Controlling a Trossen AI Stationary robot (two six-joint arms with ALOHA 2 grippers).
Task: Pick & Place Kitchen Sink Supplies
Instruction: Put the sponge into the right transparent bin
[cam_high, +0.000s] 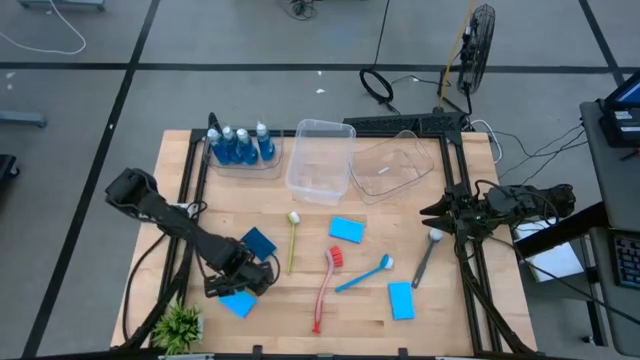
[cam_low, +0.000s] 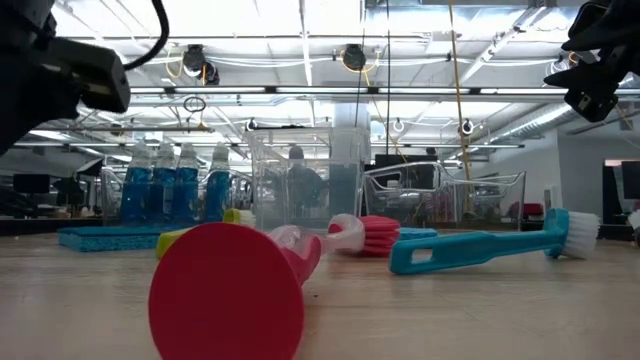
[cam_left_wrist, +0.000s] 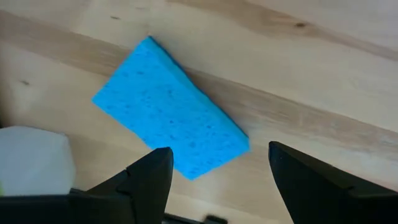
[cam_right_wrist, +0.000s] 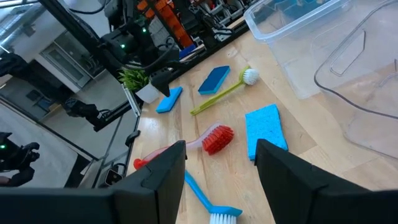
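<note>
My left gripper (cam_high: 241, 288) hangs open, pointing down, just above a flat blue sponge (cam_left_wrist: 171, 124) that lies flat on the wood near the table's front left. Its two fingers stand wide apart and clear of the sponge (cam_high: 238, 303). A second, darker blue sponge (cam_high: 258, 240) lies just beyond the gripper. Two more sponges (cam_high: 346, 229) (cam_high: 401, 299) and the yellow-green (cam_high: 292, 240), red (cam_high: 325, 285), blue (cam_high: 362, 273) and grey (cam_high: 427, 255) brushes lie mid-table. Bottles of blue liquid (cam_high: 240, 147) stand in a tub at the far left. My right gripper (cam_high: 428, 213) waits open at the right edge.
Two clear plastic tubs (cam_high: 320, 160) (cam_high: 392, 165) stand at the table's far middle. A small green plant (cam_high: 180, 325) in a white pot (cam_left_wrist: 31, 158) sits at the near left corner, close beside my left gripper. The red brush's handle end (cam_low: 225, 290) points at the near edge.
</note>
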